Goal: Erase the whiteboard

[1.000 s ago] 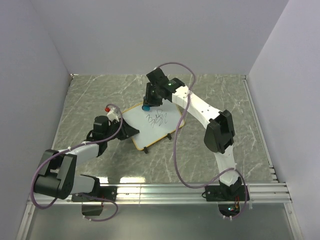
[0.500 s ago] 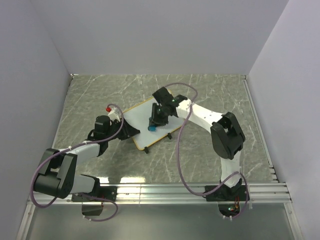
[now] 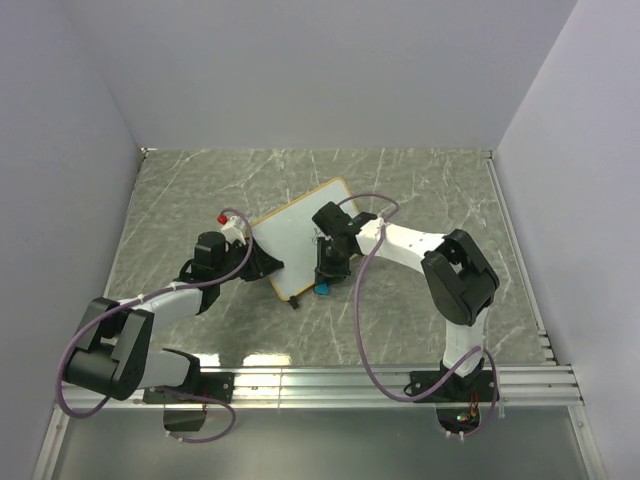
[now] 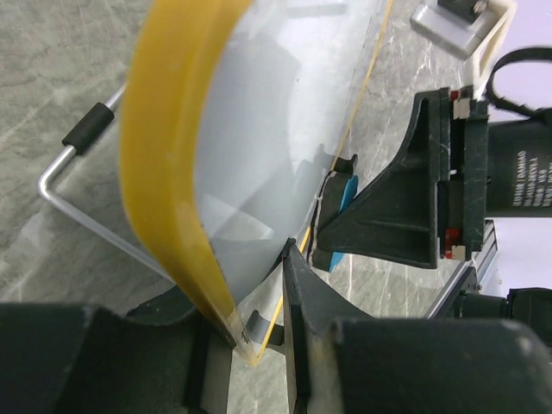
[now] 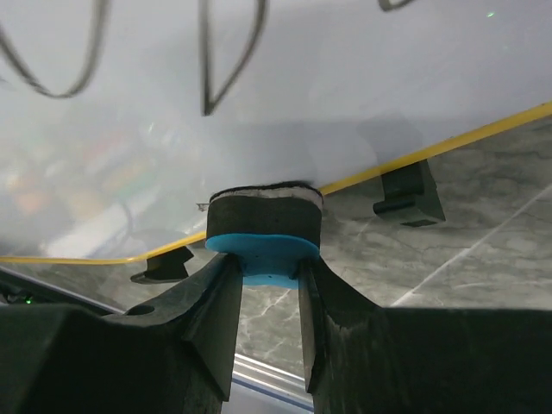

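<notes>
Right claw [image 3: 322, 283], clenched on eraser [image 5: 263, 226], has swept top-to-btm edge of whiteboard [image 3: 295, 232], centre frame, w/ left claw [image 3: 268, 266] gripping its rim; scribbles [image 5: 205, 78] remain, so more passes likely.

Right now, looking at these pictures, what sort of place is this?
Most likely a robot test bench in a lab. Plain walls box in a marble-patterned table, a left arm and right arm are mounted on a metal rail, and they handle a small whiteboard and a blue eraser.

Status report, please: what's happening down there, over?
Left gripper shut on whiteboard edge. Right gripper shut on eraser, at board's lower edge. Scribbles visible. Nothing blocking.
</notes>
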You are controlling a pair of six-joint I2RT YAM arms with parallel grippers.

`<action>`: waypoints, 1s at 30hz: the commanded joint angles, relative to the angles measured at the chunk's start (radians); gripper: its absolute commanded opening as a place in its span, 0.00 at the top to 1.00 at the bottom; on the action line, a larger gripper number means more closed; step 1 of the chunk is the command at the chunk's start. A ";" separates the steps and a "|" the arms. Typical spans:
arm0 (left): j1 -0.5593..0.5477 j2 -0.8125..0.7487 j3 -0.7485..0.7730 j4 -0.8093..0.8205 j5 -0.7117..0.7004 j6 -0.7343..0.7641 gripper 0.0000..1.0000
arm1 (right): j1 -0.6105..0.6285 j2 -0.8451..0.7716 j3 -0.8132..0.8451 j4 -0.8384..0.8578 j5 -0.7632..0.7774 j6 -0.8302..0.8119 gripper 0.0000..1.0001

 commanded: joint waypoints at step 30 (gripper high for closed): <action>-0.068 -0.136 -0.035 -0.212 -0.158 -0.006 1.00 | -0.104 0.041 0.042 0.055 0.112 0.003 1.00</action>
